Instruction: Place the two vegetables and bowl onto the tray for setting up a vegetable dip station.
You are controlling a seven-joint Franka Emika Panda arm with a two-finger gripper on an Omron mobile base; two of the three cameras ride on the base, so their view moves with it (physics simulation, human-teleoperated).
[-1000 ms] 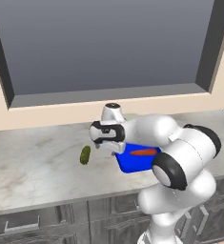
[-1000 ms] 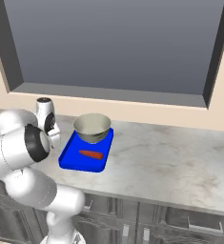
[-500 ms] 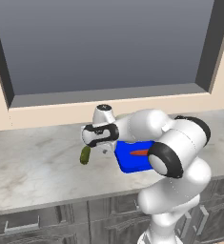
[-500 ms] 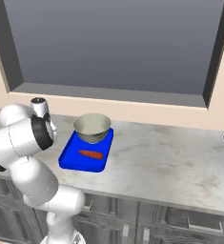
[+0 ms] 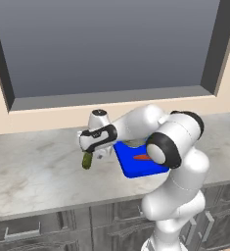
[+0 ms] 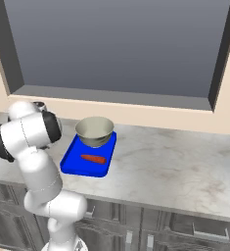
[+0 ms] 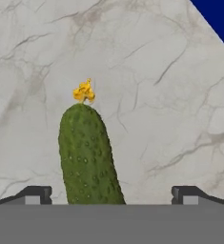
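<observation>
A short dark green cucumber (image 5: 87, 160) with a yellow blossom tip lies on the marble counter, left of the blue tray (image 5: 129, 168). My gripper (image 5: 90, 148) hovers right over it, open. In the hand view the cucumber (image 7: 87, 155) rises between the two fingertips (image 7: 35, 195), nearer the left one, with my gripper (image 7: 111, 195) not touching it. The orange carrot (image 6: 93, 158) lies on the tray (image 6: 71, 166), and the grey-green bowl (image 6: 94, 131) stands on the tray's far end. A corner of the tray (image 7: 219, 15) shows at the hand view's upper right.
A dark-framed window with a beige sill (image 6: 136, 103) runs behind the counter. Bare marble counter (image 6: 175, 166) stretches to the right of the tray and also to the left of the cucumber (image 5: 33, 166). Grey cabinet drawers (image 5: 23, 230) sit below the counter edge.
The arm has swung left from the tray's edge and lowered over the cucumber. The gripper stayed open; carrot, bowl and tray have not moved.
</observation>
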